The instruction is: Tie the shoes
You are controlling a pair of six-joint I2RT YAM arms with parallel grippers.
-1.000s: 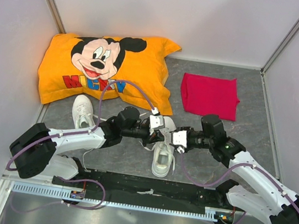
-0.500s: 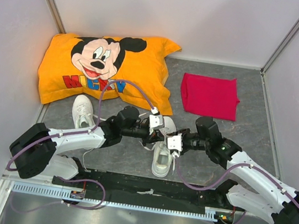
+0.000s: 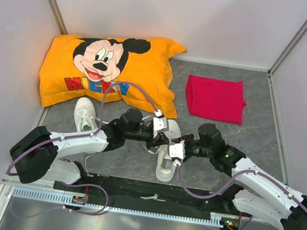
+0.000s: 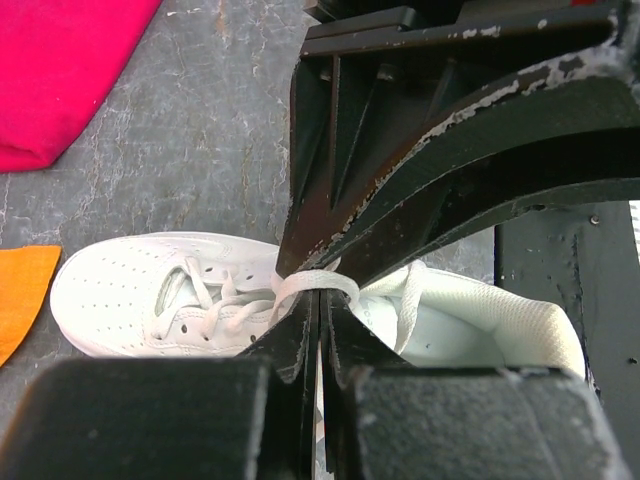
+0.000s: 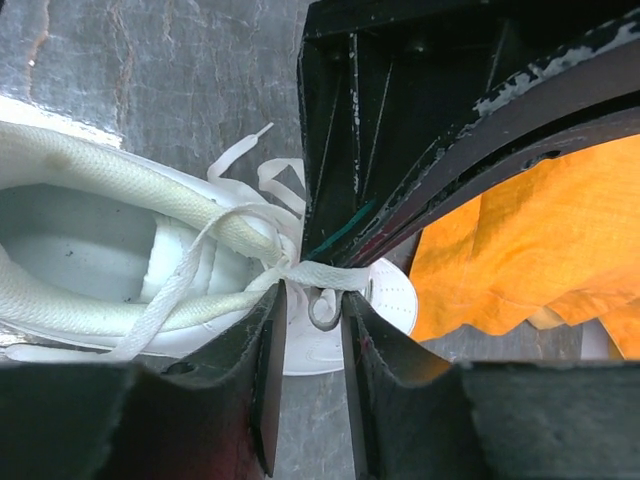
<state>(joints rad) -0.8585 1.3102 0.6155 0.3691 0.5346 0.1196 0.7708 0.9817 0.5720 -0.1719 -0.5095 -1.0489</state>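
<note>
Tie step: grip lace (image 4: pixel 300 284), not shoe (image 3: pixel 166 164).
Find shoe below both grippers; expect light, soft. Treat lace as thin, limp, slick; pinch nr crossing. Note left gripper (image 4: pixel 322 296) clamped on lace, right gripper (image 5: pixel 313 292) jaws apart w/ strand btw.

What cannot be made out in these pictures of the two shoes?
- Top view: laces of the middle shoe, covered by the left pincer and right pincer.
- Top view: laces of the left shoe, too small.
- Right wrist view: heel of the middle shoe, cut off by the left edge.
- Left wrist view: the lace below the grip, hidden by the pincer itself.
</note>
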